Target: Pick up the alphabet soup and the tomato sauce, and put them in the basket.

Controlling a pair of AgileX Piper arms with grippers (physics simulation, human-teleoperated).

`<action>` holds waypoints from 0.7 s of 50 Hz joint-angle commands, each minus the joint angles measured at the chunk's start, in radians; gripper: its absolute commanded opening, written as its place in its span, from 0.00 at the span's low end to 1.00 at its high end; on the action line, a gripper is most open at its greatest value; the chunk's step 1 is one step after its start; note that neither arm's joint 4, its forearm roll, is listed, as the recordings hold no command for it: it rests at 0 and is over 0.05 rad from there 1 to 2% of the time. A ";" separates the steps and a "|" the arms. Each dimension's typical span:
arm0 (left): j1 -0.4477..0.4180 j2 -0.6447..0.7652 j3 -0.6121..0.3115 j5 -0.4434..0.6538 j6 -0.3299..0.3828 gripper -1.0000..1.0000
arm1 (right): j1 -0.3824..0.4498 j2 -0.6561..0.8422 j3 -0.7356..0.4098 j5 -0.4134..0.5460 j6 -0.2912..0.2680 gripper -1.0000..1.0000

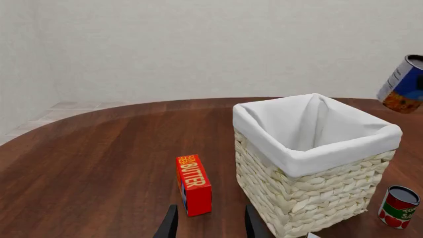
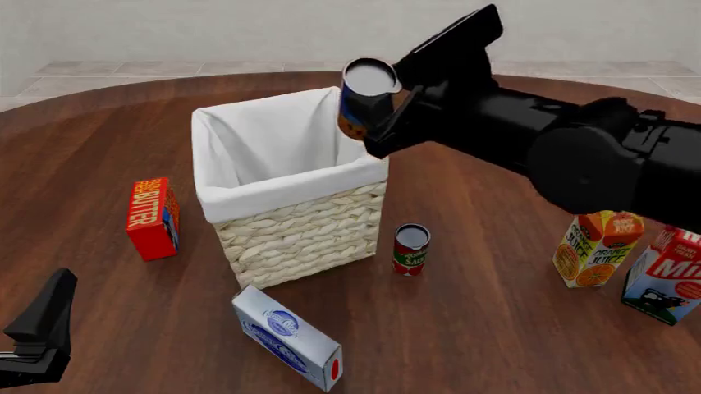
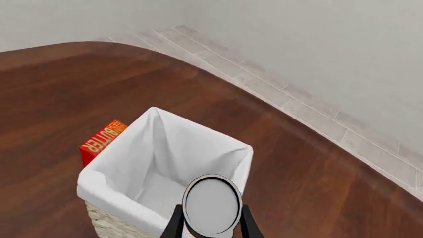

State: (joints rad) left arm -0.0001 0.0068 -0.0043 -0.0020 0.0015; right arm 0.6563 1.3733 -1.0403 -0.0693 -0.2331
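my right gripper (image 3: 210, 223) pinches the alphabet soup (image 2: 365, 98) between its fingers, tilted in the air over the basket (image 2: 287, 193) rim. the tomato sauce (image 2: 411, 249) stands upright on the table just beside the basket, and my left gripper (image 1: 209, 223) hangs spread and empty near the butter box (image 1: 193, 184).

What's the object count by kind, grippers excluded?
Cans: 2, soup, tomato sauce
Boxes: 2, butter, blue-white box
Cartons: 2, juice, milk
Baskets: 1, basket
Total: 7
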 commanded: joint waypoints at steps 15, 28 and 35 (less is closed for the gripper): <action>0.000 -0.002 0.000 -0.001 0.005 1.00 | 0.038 0.115 -0.082 -0.034 0.027 0.00; 0.000 0.001 0.000 0.000 -0.001 1.00 | 0.049 0.171 -0.113 -0.044 0.036 0.00; 0.000 0.001 0.000 0.000 -0.001 1.00 | 0.046 0.205 -0.149 -0.030 0.026 0.00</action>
State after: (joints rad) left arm -0.0001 0.0072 -0.0043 -0.0020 0.0008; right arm 0.7009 1.5407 -1.1426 -0.1031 -0.2209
